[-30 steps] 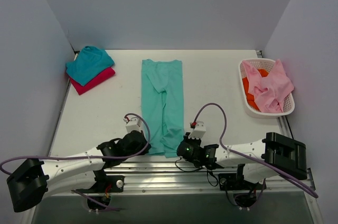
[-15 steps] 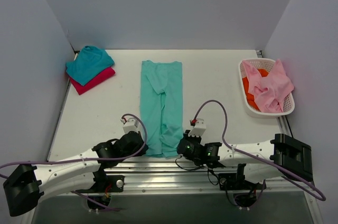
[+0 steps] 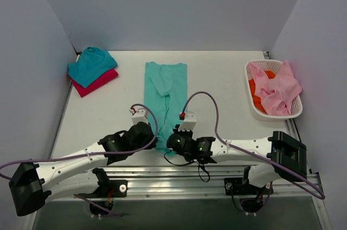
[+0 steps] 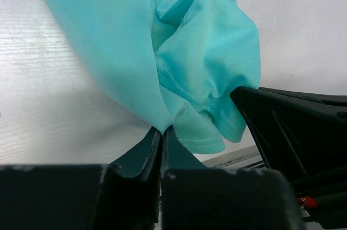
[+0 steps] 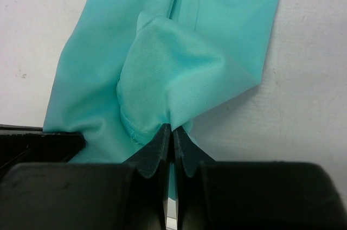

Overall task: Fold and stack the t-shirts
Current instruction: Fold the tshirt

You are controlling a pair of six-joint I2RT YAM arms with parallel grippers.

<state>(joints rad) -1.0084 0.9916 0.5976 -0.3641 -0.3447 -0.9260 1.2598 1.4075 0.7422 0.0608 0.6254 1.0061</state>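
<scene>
Left gripper (image 4: 162,132): we see its jaws pinched tight on the near hem of the mint-green t-shirt (image 3: 165,91), with the cloth bunched and hanging in folds just above the fingertips. Right gripper (image 5: 172,129): clamped the same way on a gathered fold of the same hem, a small peak of fabric rising from between the fingers.

From above, we note both grippers sit close together at the near end of the shirt, the left one on its left edge and the right one just beside it. The shirt lies as a long narrow strip down the middle of the table (image 3: 217,78), far end flat, near end drawn in and lifted at the grip points.

Teal t-shirt (image 3: 89,63) is folded in the far left corner, resting on top of the magenta t-shirt (image 3: 103,82), whose edge shows beneath it.

White basket (image 3: 275,115) stands at the right edge, well apart from the arms, holding pink cloth (image 3: 277,88) over orange cloth (image 3: 254,86).
</scene>
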